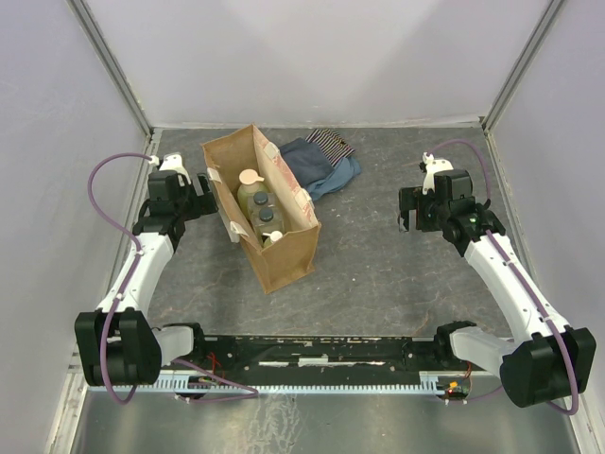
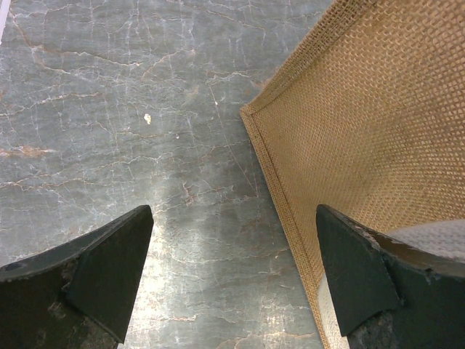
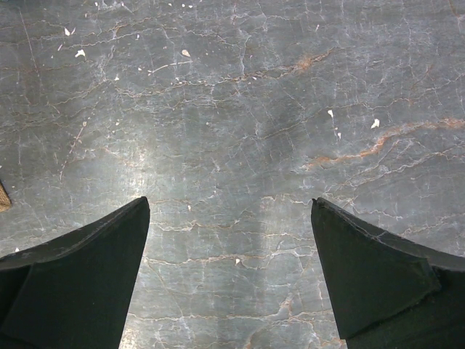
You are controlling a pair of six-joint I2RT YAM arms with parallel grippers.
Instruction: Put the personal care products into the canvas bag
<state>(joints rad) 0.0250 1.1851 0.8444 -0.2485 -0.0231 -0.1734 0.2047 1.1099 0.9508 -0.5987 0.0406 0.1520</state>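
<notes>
The tan canvas bag point(image 1: 289, 252) stands open-topped left of centre, and its woven wall point(image 2: 363, 123) fills the right of the left wrist view. Inside it I see a green bottle with a beige cap point(image 1: 250, 188), a clear bottle with a dark cap point(image 1: 266, 217) and a white pump top point(image 1: 273, 236). My left gripper point(image 1: 206, 196) point(image 2: 232, 240) hangs open just left of the bag with nothing between its fingers. My right gripper point(image 1: 405, 212) point(image 3: 231, 240) is open over bare table, well right of the bag.
Folded blue and striped cloths point(image 1: 319, 161) lie behind the bag on its right side. A whitish handle strap point(image 2: 436, 233) hangs by my left gripper's right finger. White walls close in the dark marbled table point(image 1: 378, 274) on three sides.
</notes>
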